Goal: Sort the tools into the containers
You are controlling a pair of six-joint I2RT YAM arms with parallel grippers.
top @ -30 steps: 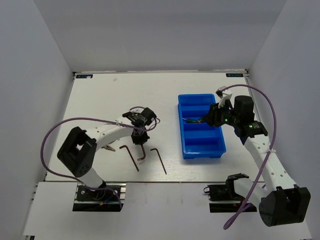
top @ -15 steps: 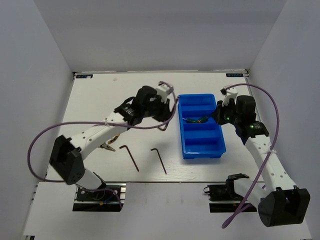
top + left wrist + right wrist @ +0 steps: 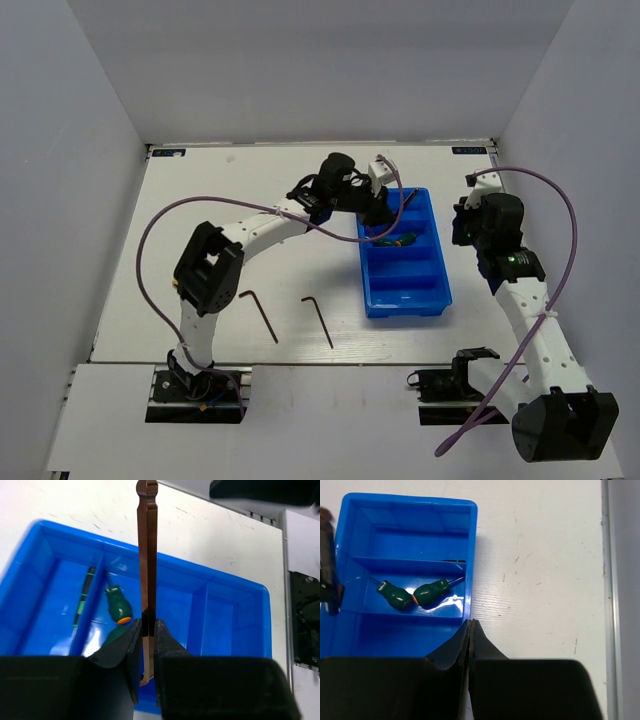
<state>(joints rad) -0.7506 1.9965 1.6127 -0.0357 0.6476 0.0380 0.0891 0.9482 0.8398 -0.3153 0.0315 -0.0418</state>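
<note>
My left gripper [image 3: 385,206] hangs over the far end of the blue tray [image 3: 408,313]. It is shut on a thin dark hex key [image 3: 147,555], which sticks out past the fingertips in the left wrist view [image 3: 146,625]. Two green-handled screwdrivers [image 3: 395,240] lie in the tray's second section from the far end; they also show in the right wrist view [image 3: 395,595] [image 3: 431,591]. Two more hex keys [image 3: 262,312] [image 3: 320,318] lie on the table left of the tray. My right gripper [image 3: 471,622] is shut and empty just outside the tray's right rim. The pliers are hidden.
The two near sections of the tray [image 3: 405,285] hold nothing. The left arm's links span the table from its base to the tray. White walls close in the table on the left, far and right sides.
My left arm swung from the middle of the table to above the tray's far end, carrying one hex key. My right gripper drew back from inside the tray to its right side.
</note>
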